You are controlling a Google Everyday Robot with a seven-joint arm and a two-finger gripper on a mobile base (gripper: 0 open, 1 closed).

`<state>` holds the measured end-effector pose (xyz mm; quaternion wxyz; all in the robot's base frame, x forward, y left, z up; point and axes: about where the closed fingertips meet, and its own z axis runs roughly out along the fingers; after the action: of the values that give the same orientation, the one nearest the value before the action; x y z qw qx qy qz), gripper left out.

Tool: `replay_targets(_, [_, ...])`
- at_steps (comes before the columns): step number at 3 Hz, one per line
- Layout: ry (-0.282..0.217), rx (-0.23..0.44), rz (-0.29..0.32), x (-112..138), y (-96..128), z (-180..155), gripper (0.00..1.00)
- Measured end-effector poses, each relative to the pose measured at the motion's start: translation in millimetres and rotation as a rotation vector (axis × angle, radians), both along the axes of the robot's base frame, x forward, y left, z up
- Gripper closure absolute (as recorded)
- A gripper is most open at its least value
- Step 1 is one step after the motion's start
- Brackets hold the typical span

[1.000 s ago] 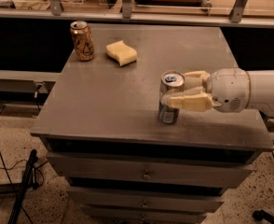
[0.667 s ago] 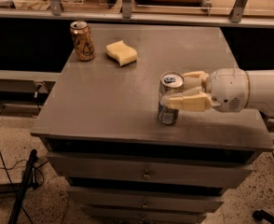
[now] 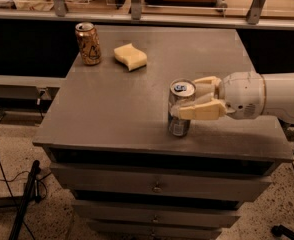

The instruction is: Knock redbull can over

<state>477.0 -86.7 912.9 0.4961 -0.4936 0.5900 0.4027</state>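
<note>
The redbull can, slim and silver-and-blue with a silver top, stands upright near the front right of the grey cabinet top. My gripper reaches in from the right at the can's upper half. Its cream fingers are closed on the can. The near finger crosses the can's front. The far finger lies behind the can's right side. The can sits between the two tips.
A gold can with dark markings stands at the back left. A yellow sponge lies beside it. My white arm extends past the right edge. A shelf rail runs behind the cabinet. Cables and a stand lie on the floor at left.
</note>
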Motion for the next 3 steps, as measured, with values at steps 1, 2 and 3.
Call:
replay_targets(1, [0.009, -0.075, 0.008, 7.7, 7.7, 4.2, 1.00])
replay_targets(2, [0.012, -0.268, 0.022, 28.6, 27.2, 14.7, 1.00])
replay_targets(3, [-0.003, -0.471, 0.038, 44.5, 47.3, 23.8, 1.00])
